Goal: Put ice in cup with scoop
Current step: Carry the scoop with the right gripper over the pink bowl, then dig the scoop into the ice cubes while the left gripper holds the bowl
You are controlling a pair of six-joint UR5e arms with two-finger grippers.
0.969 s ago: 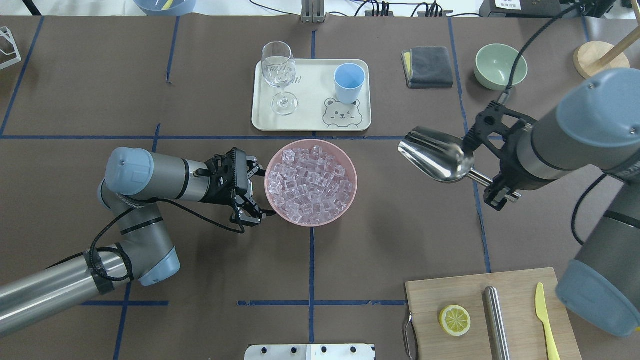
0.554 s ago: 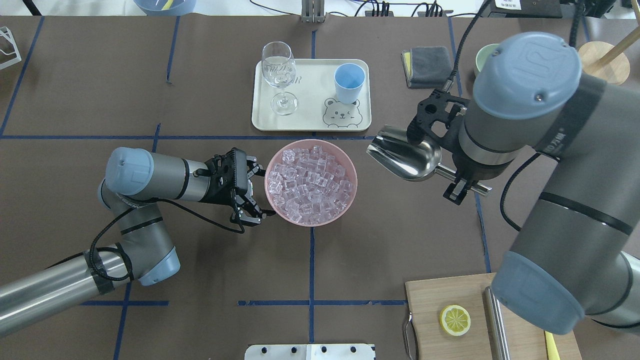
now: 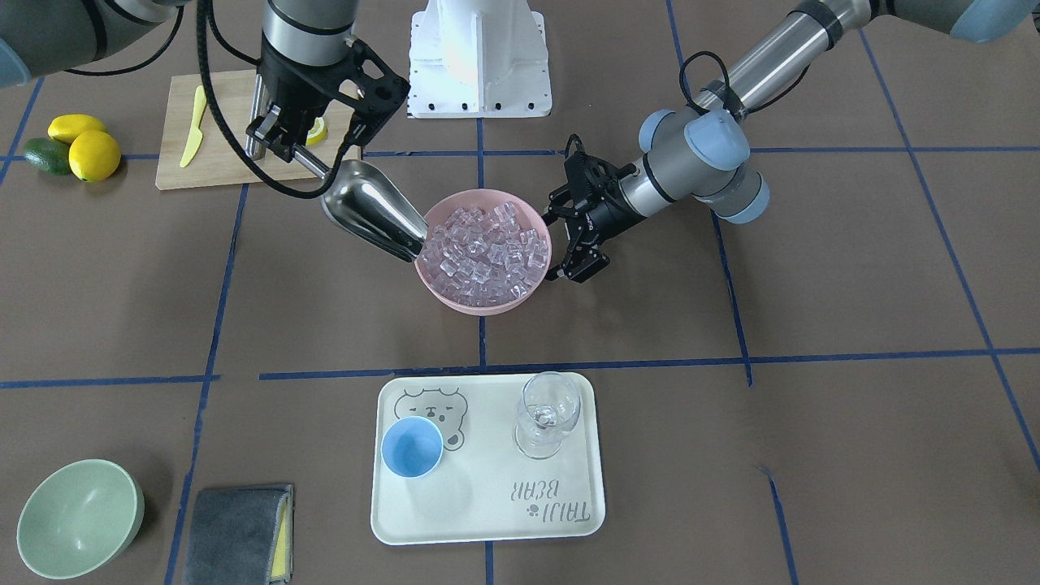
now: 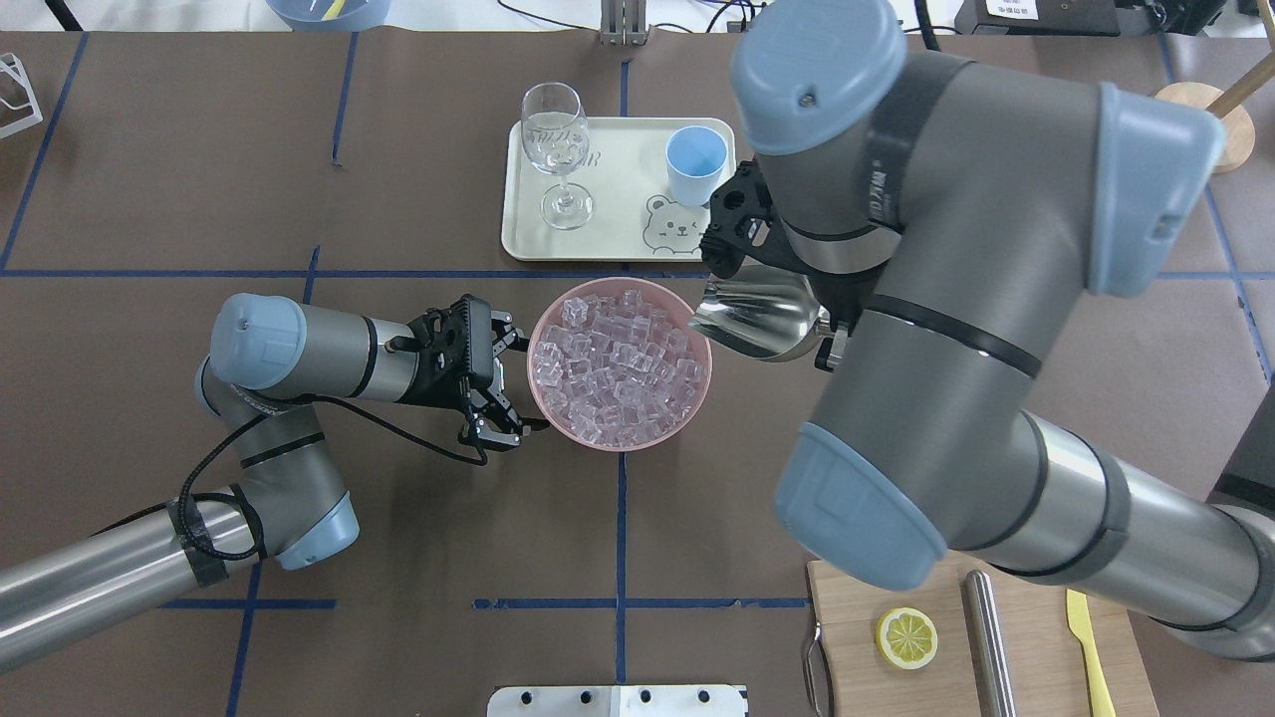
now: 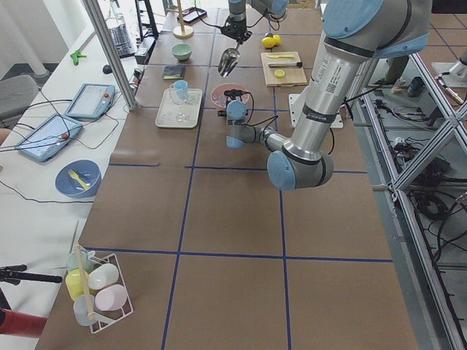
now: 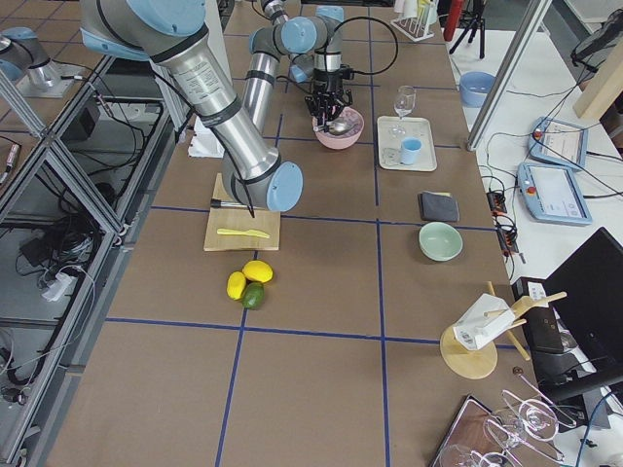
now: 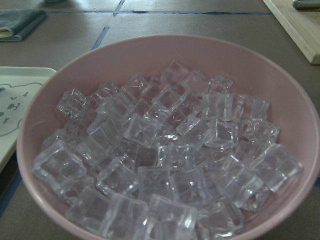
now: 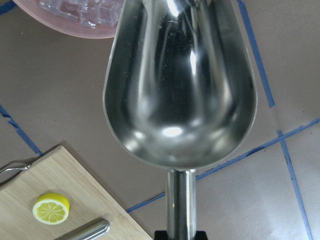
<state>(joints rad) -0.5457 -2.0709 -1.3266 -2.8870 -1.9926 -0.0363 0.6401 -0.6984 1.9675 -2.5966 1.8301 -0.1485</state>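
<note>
The ice is a heap of clear cubes that fills a pink bowl at the table's middle; it also shows in the front view and the left wrist view. My right gripper is shut on the handle of the steel scoop. The scoop's trough is empty and its mouth is at the bowl's rim. My left gripper is open, its fingers both just outside the bowl's opposite edge. The light-blue cup stands empty on a tray.
A clear stemmed glass shares the tray. A cutting board holds a lemon slice, a steel cylinder and a yellow knife. A green bowl and a grey cloth lie beyond the tray.
My right arm has swung toward the pink bowl with the scoop, bringing its mouth to the rim. The left arm and the bowl have not moved.
</note>
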